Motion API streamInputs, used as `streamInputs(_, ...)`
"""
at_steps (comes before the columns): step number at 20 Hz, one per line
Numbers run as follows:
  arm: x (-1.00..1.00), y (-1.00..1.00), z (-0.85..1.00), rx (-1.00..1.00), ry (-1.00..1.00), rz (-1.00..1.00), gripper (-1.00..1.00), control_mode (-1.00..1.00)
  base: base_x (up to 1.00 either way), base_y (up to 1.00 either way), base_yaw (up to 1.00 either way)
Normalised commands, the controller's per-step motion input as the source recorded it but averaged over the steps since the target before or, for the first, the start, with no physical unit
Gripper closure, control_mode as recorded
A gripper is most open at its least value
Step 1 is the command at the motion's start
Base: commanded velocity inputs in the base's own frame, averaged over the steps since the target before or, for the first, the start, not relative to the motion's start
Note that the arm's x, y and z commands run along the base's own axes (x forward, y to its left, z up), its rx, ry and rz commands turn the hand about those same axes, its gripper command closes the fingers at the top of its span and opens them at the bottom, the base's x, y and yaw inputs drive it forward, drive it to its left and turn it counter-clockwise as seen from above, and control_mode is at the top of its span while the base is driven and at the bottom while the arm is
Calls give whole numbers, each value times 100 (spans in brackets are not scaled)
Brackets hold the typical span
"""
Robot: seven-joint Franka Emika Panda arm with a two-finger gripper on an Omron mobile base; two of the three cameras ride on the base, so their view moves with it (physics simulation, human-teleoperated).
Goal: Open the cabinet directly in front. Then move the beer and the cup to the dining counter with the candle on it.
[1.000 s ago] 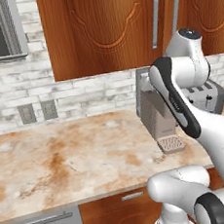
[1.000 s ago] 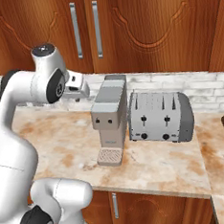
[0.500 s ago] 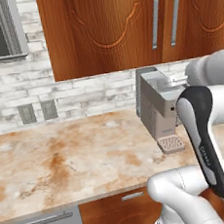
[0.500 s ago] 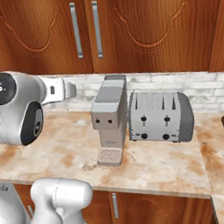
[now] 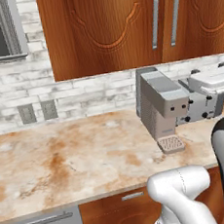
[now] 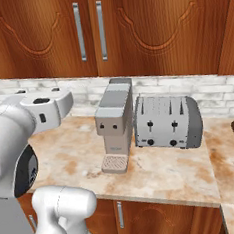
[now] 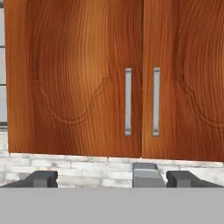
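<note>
The reddish-brown wooden wall cabinet (image 7: 74,78), with its carved arched door panels, is hanging shut directly ahead of the hand camera, above the white brick backsplash (image 5: 83,95). Its two long vertical silver bar handles (image 7: 128,101) are sitting side by side at the seam where the doors meet, which is probably why the hand is facing that seam squarely. The gripper (image 7: 111,179) is spreading wide with nothing between its dark fingertips (image 7: 41,178), well apart from the doors, so I judge the opening step as not yet begun.

Below the cabinet, a grey boxy coffee machine (image 6: 115,124) is standing on the beige marble wall countertop with rusty veining (image 5: 65,163), just beside a silver four-slot toaster (image 6: 167,122). Both are crowding the space under the doors, so a reach for a handle will likely need to pass above them (the coffee machine's top is peeking up between the fingertips in the hand view).
</note>
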Motion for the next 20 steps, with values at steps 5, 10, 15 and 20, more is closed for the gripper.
streamInputs(5, 0, 0, 23, 0, -13, 0, -100, -100, 0, 0, 0)
streamInputs(10, 4, 8, 63, 0, -30, 0, -100, -100, 0, 0, 0)
streamInputs(15, 56, 2, 10, 0, 0, 0, -100, -100, 0, 0, 0)
streamInputs(20, 82, 0, 0, 0, 2, 0, -100, -100, 0, 0, 0)
